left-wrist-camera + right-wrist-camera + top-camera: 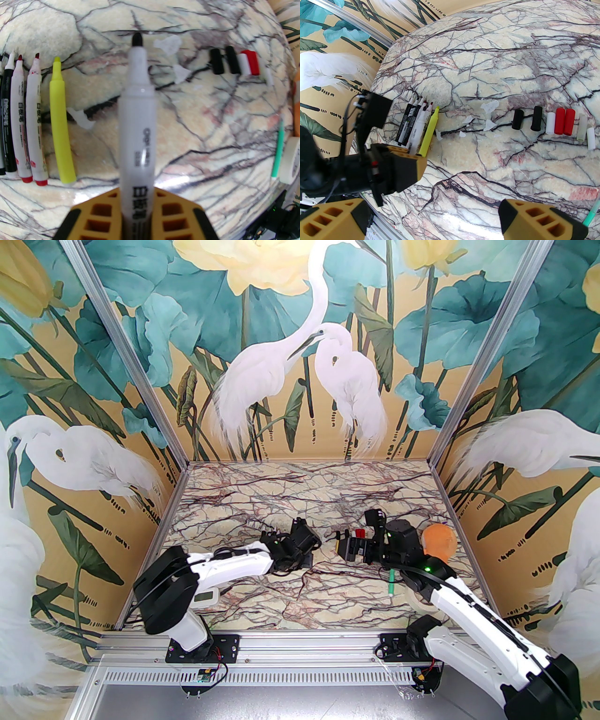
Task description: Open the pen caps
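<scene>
Yellow-orange honeycombed plastic fingers of my left gripper [137, 211] are pinched on a smooth white cylindrical marker barrel [137, 131], its black felt tip bare and pointing away. My right gripper [436, 219] hangs spread wide, pinching nothing, above the glossy veined marble-patterned tabletop [499, 58]. The short plastic pen caps [559, 121] lie in a neat row on the table beyond the right gripper, well apart from it: two black, one white, two red, one translucent, one white. Uncapped markers [417, 121] lie side by side near the left gripper.
</scene>
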Action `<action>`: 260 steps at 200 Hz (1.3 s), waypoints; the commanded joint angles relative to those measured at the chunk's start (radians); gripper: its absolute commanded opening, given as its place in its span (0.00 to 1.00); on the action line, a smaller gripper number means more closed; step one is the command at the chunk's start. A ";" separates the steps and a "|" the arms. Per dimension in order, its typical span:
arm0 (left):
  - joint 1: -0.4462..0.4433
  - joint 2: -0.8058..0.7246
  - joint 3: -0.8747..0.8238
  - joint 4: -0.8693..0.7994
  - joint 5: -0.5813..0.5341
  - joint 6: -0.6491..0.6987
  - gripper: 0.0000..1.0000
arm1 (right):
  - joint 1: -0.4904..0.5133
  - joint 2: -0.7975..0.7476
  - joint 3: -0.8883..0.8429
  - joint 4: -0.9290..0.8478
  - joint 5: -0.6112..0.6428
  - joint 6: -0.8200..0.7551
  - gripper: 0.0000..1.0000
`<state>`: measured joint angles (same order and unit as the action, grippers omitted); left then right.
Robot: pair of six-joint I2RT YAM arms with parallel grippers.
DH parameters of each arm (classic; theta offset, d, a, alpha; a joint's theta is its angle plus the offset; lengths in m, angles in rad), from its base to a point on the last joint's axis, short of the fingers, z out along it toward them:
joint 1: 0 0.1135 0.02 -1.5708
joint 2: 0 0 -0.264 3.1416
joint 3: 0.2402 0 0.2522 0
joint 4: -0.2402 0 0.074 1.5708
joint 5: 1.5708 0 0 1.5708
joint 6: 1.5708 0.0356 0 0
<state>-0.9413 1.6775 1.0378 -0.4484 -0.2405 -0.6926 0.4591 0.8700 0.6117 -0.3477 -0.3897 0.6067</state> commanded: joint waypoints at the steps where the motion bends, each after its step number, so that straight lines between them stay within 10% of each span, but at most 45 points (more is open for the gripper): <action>1: 0.010 0.048 0.043 -0.035 -0.064 -0.004 0.14 | 0.007 -0.022 -0.014 -0.014 0.013 0.017 0.99; 260: 0.071 0.248 0.166 -0.119 -0.113 0.034 0.30 | 0.000 -0.124 -0.065 -0.075 0.192 0.069 0.99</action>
<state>-0.8776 1.9091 1.1847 -0.5606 -0.3386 -0.6651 0.4591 0.7639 0.5358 -0.4259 -0.2348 0.7033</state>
